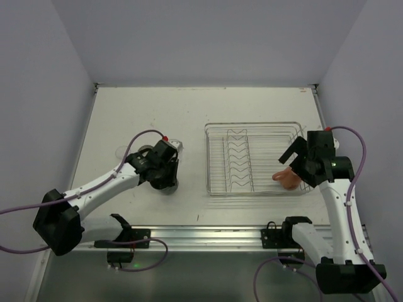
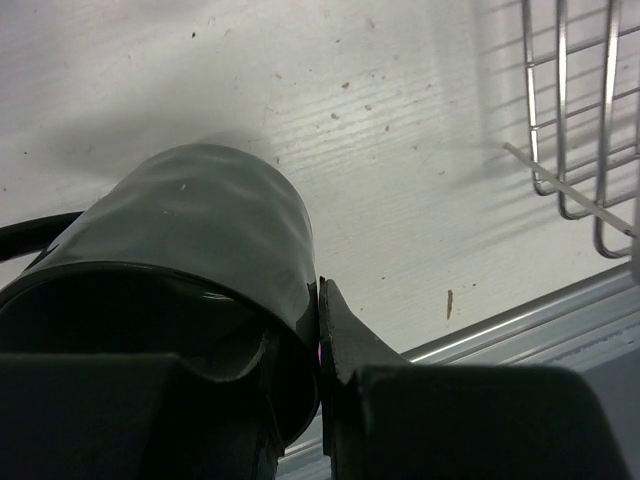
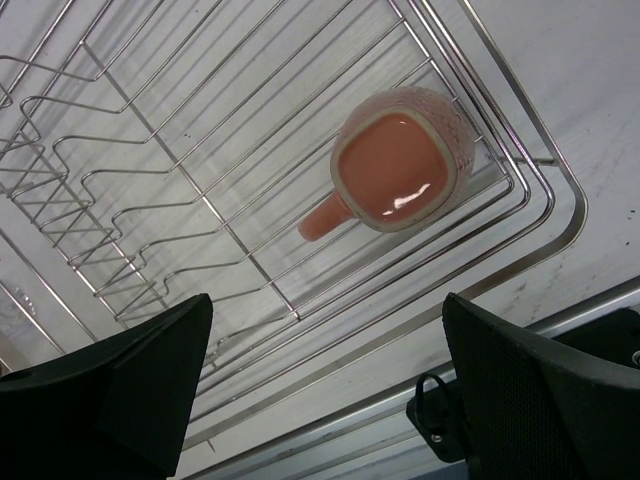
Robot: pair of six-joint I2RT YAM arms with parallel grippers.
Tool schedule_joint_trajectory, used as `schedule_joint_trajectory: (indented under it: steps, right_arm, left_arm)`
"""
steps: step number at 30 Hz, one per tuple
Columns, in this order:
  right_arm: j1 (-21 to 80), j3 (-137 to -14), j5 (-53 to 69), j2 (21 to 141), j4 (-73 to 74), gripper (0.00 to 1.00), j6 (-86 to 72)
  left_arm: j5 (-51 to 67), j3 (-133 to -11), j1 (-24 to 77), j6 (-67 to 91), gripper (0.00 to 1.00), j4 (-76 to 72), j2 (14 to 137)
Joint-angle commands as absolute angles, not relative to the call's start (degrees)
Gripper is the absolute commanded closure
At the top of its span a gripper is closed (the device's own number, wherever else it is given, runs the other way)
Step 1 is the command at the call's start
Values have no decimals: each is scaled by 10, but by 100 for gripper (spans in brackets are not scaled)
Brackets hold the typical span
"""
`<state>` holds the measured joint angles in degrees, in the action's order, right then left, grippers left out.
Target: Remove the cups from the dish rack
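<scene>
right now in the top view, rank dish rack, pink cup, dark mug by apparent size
1. dish rack, by far the largest.
2. pink cup and dark mug: cannot rank, each partly hidden there.

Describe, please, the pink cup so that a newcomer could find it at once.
Look to the wire rack on the right half of the table. In its near right corner, below the open right gripper, stands the pink cup. It alone is salmon, with a stubby handle, unlike the dark mug in the left gripper.
</scene>
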<state>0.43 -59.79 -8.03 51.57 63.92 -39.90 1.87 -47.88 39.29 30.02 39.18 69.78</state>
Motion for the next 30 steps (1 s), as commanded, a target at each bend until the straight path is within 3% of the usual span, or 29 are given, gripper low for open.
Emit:
schedule_joint_trajectory:
  steps: [1,15,22,30]
  right_arm:
    - [3,-592,-99,513,639,1,-421]
    - [4,-562,-129,551,625,1,-426]
    - [3,-566,-158,572,626,1,-436]
    - [-50,-566,-168,603,621,1,-432]
  left_arm:
    - [-17,-476,400,315,100,351,717]
    - [-48,-452,406,323,99,314,779]
    - [-48,-453,411,324,73,307,756]
    - [-26,-468,412,313,61,307,733]
